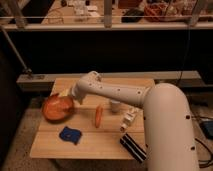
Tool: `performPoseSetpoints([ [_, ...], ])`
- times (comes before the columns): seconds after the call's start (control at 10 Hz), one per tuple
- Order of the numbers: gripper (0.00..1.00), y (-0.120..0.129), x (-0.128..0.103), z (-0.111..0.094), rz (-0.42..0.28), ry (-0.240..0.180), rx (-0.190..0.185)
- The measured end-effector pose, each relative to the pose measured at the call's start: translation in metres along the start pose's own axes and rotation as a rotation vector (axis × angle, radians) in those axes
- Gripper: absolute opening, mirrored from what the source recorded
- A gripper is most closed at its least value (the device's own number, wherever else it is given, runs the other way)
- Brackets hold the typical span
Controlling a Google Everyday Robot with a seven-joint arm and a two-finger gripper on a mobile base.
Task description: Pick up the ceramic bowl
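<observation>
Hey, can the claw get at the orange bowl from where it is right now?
Probably yes. The claw is right at the rim of the bowl with nothing between them; the blue item and the orange stick lie apart from it on the table.

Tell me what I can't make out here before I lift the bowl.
1. Camera view: the hand is at the ceramic bowl's right rim; it is open and not holding it.
2. The table's right side is hidden behind the same arm.
3. The white pieces are too small to identify.
</observation>
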Motion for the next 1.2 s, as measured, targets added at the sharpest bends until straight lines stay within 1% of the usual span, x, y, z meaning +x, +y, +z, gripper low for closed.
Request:
performPoseSetpoints([
  [0.2, 0.80, 0.003, 0.008, 0.004, -0.010, -0.024, -0.012],
  [0.6, 0.80, 0.009, 0.022, 0.017, -0.041, -0.086, -0.036],
  [1.0, 0.80, 0.009, 0.030, 0.037, -0.091, -0.165, -0.059],
  [1.2, 0.80, 0.009, 0.035, 0.042, -0.118, -0.203, -0.082],
])
